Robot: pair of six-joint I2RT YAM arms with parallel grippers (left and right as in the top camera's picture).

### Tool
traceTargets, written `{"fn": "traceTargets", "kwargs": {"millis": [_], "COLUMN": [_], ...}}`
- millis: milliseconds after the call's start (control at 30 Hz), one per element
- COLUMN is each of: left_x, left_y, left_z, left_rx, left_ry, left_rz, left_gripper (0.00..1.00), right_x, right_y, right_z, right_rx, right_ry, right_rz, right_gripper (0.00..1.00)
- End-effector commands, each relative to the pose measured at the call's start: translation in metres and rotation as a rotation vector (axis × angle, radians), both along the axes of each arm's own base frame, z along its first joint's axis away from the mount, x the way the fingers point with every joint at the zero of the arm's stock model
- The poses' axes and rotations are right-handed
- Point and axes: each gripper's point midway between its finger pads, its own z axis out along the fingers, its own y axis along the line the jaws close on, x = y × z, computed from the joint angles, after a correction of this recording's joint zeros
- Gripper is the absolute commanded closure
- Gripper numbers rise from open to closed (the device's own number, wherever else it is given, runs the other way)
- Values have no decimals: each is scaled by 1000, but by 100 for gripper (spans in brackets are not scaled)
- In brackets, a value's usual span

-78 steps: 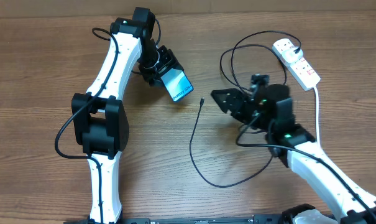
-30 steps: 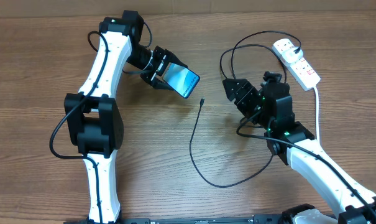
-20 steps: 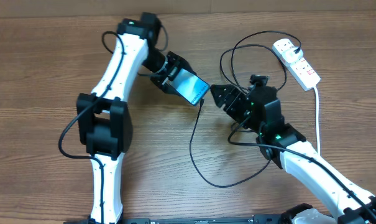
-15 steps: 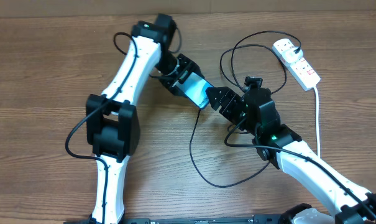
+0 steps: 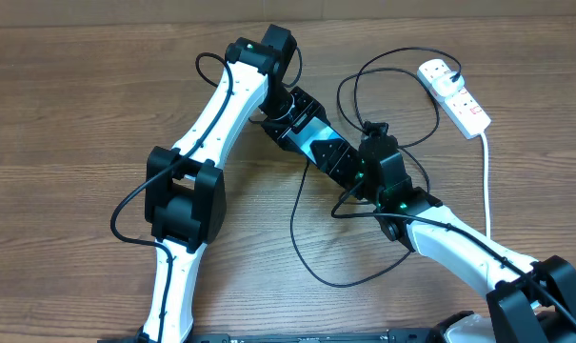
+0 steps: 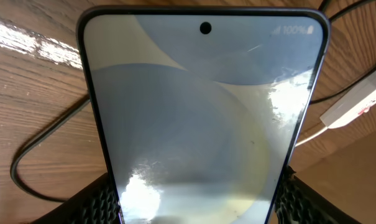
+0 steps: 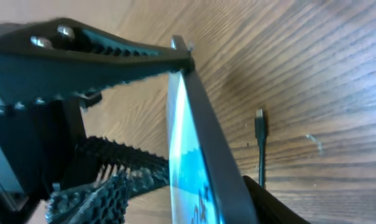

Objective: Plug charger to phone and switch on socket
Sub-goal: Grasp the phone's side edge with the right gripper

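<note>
The phone (image 6: 200,112) is clamped in the left pincer (image 5: 289,116), mid-scene. Its free end is straddled by the right pincer (image 5: 347,164); that one is still closing and does not grip yet. Release should wait until it does, with the charger (image 7: 260,118) tip lying just beside.

From overhead, the phone (image 5: 318,150) is mostly covered by the left gripper (image 5: 305,133) and right gripper (image 5: 333,157). The switches on the socket (image 5: 454,93), near the far right corner of the table (image 5: 78,114), are too small to read. The left wrist view cuts off the phone's lower end.
</note>
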Motion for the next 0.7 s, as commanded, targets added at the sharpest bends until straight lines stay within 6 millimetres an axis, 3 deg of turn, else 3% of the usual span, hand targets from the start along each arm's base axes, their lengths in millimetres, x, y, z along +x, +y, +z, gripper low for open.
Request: {"fn": "traceTargets", "kwargs": {"millis": [0, 267, 500, 667], "left_x": [-1, -5, -5, -5], "left_y": [-15, -22, -22, -22], "left_z": [16, 17, 17, 17], "left_rx": [-75, -80, -80, -80], "left_ry": [2, 6, 5, 4], "left_rz": [-4, -19, -19, -19], "left_gripper": [96, 96, 96, 96], "right_x": [11, 14, 15, 17], "right_y": [2, 0, 1, 2], "right_z": [15, 9, 8, 12], "right_rx": [11, -3, -1, 7], "right_ry": [-50, -46, -49, -64], "right_rz": [-19, -36, -36, -36], "right_gripper": [51, 68, 96, 96]}}
